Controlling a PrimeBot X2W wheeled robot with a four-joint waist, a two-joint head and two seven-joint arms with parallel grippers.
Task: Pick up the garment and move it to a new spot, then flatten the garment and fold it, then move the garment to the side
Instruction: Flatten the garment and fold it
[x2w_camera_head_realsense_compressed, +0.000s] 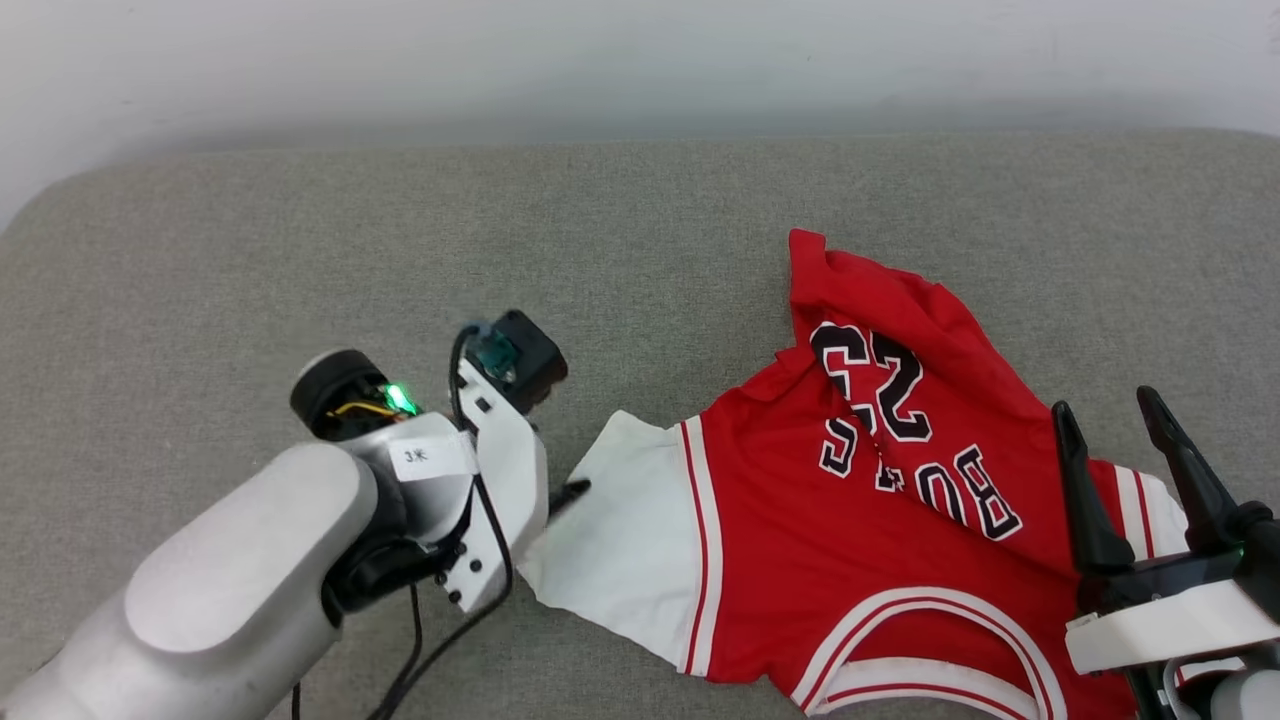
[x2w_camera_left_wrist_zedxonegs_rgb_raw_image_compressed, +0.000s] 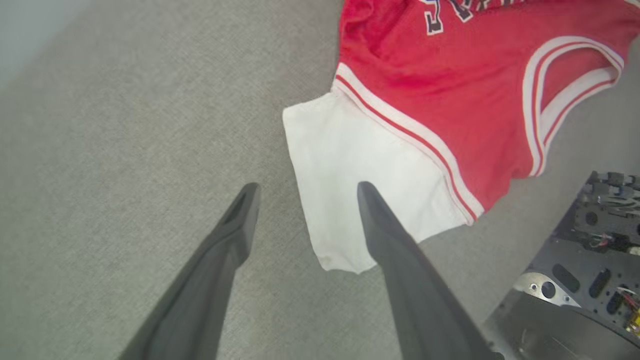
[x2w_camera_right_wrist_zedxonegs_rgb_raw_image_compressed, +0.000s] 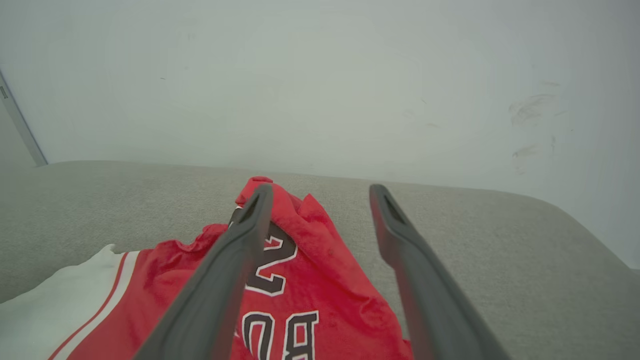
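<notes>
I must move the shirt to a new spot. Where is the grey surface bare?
Bare: the wide left and far part of the grey surface, between the wall, the left gripper and the garment. Crowded: the near right, where the garment spreads by the right gripper.

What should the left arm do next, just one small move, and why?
Probably lower the left gripper onto the white sleeve and close. Its fingers are open, one over the sleeve and one over the grey surface, holding nothing, and the garment lies rumpled, not yet flattened.
</notes>
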